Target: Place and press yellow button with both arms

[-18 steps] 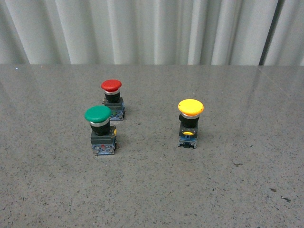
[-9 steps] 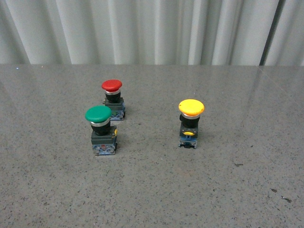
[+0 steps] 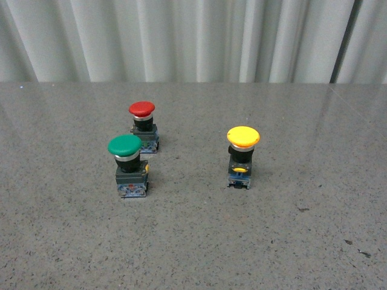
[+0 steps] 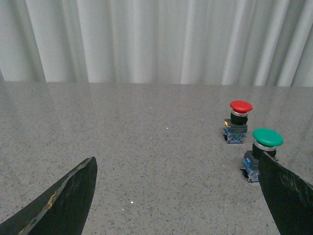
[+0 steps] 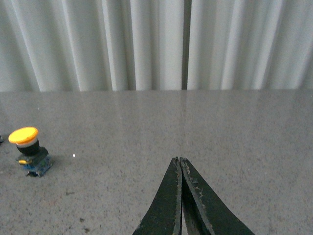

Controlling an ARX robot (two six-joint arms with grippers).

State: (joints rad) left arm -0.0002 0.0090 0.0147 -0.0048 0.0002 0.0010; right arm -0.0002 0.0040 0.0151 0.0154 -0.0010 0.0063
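Here, yellow button (image 3: 242,156) upright on grey counter (image 3: 272,241), right of centre, untouched, well apart from green button (image 3: 127,164) and red button (image 3: 143,125) left of centre, red nearer the back edge. Left gripper (image 4: 176,196) spread wide, empty. Right gripper (image 5: 180,164) pressed together, empty, far from yellow button.

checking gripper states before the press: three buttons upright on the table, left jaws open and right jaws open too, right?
Not quite. The right gripper is shut: the right wrist view shows its jaws pressed together with nothing between them. The rest holds: the left gripper is wide open in the left wrist view, and the yellow button, green button and red button stand upright on the table.
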